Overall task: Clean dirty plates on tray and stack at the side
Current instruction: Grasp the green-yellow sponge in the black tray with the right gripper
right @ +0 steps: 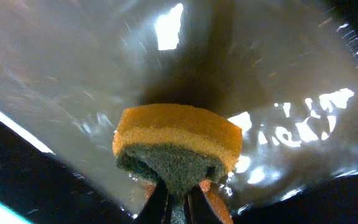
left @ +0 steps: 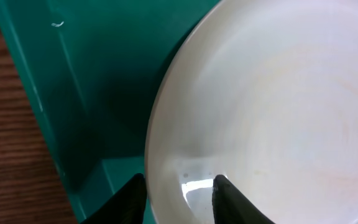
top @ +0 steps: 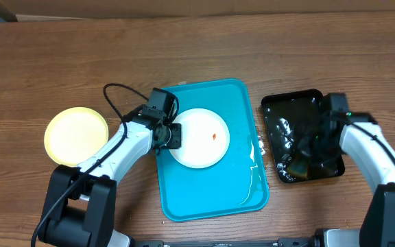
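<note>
A wooden surface (top: pixel 197 55) seen from above. At its centre lies a blue tray (top: pixel 211 199), wet in places. To its right is a smaller black tray (top: pixel 290 103) holding liquid.

A white plate (top: pixel 197 147) rests in the blue tray's upper half. A pale yellow plate (top: pixel 75 135) sits on the surface, well to the left.

The left end effector (top: pixel 172 135) is at the white plate's left rim, with one finger (left: pixel 229 202) inside and one outside. They do not pinch it yet.

The right end effector (right: pixel 178 199), over the black tray, is closed on an orange sponge (right: pixel 179 134) with a green scouring face.

A small red-orange smear (top: pixel 214 136) marks the white plate.

The plate looks stiff, light, breakable and probably slippery when wet. The raised rim seems the only good place to grip it.
</note>
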`<state>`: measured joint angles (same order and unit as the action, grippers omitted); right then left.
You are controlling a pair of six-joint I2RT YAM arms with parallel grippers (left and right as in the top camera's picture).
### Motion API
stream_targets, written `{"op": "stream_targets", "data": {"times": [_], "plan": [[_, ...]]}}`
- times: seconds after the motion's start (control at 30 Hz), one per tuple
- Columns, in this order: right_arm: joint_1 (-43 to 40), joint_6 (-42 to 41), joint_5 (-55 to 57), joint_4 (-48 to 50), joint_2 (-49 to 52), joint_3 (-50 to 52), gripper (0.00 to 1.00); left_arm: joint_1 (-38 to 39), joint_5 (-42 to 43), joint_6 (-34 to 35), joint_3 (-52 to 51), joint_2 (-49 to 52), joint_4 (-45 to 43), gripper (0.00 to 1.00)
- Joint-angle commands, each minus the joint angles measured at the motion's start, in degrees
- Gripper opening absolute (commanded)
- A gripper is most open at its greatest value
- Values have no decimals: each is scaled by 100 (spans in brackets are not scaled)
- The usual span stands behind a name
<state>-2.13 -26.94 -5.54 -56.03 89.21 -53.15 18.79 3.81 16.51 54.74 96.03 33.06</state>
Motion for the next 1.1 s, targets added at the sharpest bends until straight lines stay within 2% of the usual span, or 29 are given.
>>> {"op": "stream_targets", "data": {"times": [0.0,0.07,0.1,0.13,0.17,0.2,0.3,0.43,0.5,0.6,0.63,0.67,0.9,0.93,1.0,1.07], "plan": [[-35,-4,-13,-304,-83,-629,39,223,-20,-1176,122,35,-37,31],[-13,-4,-63,-389,-81,-658,51,278,-15,-1298,122,35,-31,23],[20,17,-72,-431,-79,-645,54,299,-15,-1320,122,35,-28,16],[50,37,-72,-442,-76,-619,55,306,-17,-1318,122,35,-31,14],[87,37,-70,-455,-76,-584,57,304,-17,-1309,122,35,-33,14],[164,37,-66,-407,-70,-487,56,304,20,-1213,122,35,-31,26],[269,33,-50,-155,-63,-199,56,304,26,-966,122,35,22,29],[293,-96,192,516,-48,437,46,295,35,326,122,35,192,50],[293,-258,422,706,-48,651,38,295,151,866,122,35,271,52],[293,-313,459,896,-48,848,13,295,553,1248,122,35,278,52],[293,-313,459,903,-48,852,6,295,649,1362,122,35,275,50],[293,-313,444,905,-48,850,4,295,660,1458,122,35,278,48],[293,-136,354,439,-105,531,4,295,581,1991,122,37,223,24],[293,-52,332,334,-146,442,4,295,490,1991,122,37,232,22],[293,66,264,13,-323,155,4,295,87,1965,120,39,258,6],[293,260,90,-223,-540,-111,4,297,-243,1917,114,39,269,4]]}}
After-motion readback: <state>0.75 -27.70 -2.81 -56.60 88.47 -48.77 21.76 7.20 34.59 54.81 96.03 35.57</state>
